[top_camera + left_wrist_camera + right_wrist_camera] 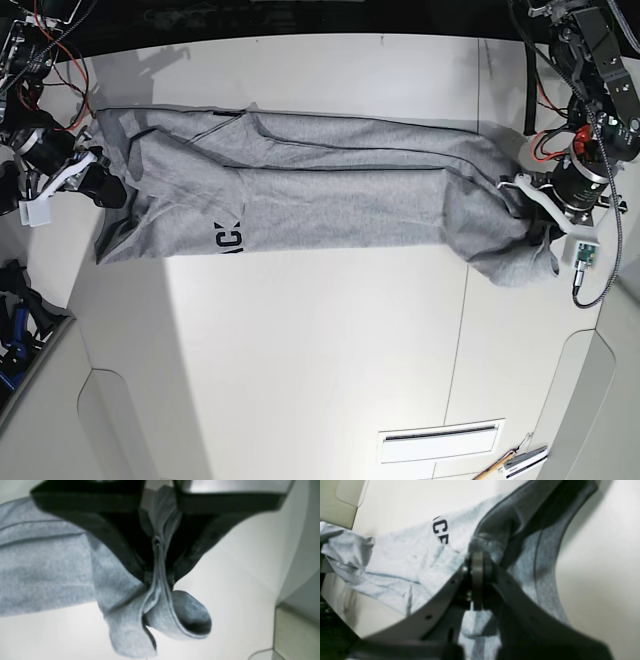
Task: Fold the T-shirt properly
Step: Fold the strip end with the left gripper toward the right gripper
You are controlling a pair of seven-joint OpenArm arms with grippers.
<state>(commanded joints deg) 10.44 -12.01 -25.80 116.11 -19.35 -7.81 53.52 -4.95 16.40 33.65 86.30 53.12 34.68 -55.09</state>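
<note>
The light grey T-shirt (pixel 330 195) lies stretched in a long band across the far part of the white table (pixel 300 350), partly folded over itself. Black lettering (pixel 228 238) shows at its lower left edge. My left gripper (pixel 533 213) is shut on a bunched end of the shirt at the base view's right. The left wrist view shows its fingertips (pixel 147 576) pinching a gathered fold of cloth (pixel 175 615). My right gripper (pixel 103 185) is shut but empty, over the shirt's other end. The right wrist view shows its jaws closed on nothing, above the grey cloth (pixel 540 562) near the lettering (pixel 441 532).
A slotted white panel (pixel 440 440) and some small tools (pixel 512 463) lie at the table's near right corner. Cables and dark hardware (pixel 15 320) sit off the left edge. A pale box (pixel 337 500) shows in the right wrist view. The table's edge (pixel 277 600) is near the left gripper.
</note>
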